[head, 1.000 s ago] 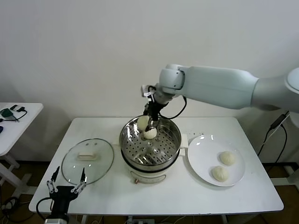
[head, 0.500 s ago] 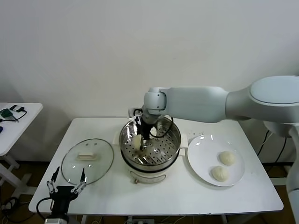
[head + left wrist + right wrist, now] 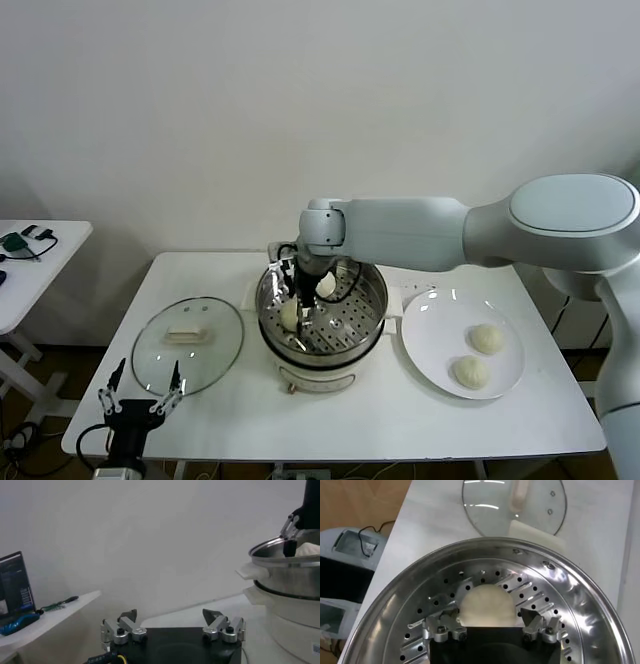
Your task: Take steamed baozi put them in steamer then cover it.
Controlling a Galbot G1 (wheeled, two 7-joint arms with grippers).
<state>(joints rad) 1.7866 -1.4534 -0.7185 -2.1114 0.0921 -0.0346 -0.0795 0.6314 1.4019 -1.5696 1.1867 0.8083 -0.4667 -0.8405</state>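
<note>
Steel tray now bears the baozi [image 3: 485,604] I lowered into the steamer [image 3: 370,300]: my right hand [image 3: 491,628] has sprung wide around it, two buns in, two left on the plate [image 3: 432,358].

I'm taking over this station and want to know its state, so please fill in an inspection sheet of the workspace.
Surface: white table, with a plate, a lid and the steamer on it.
Job's things: steamer uncovered; two steamed baozi on its perforated tray, one under the right gripper, another further back; two more on the white plate; glass lid flat on the table left of the steamer.
Clutter: nothing seen.
Grippers: right gripper inside the steamer, jaws open astride a bun; left gripper open, parked at the table's front left edge.
Cables: a dark cable at the table's right edge.
Surroundings: plain wall; side table with small devices.
</note>
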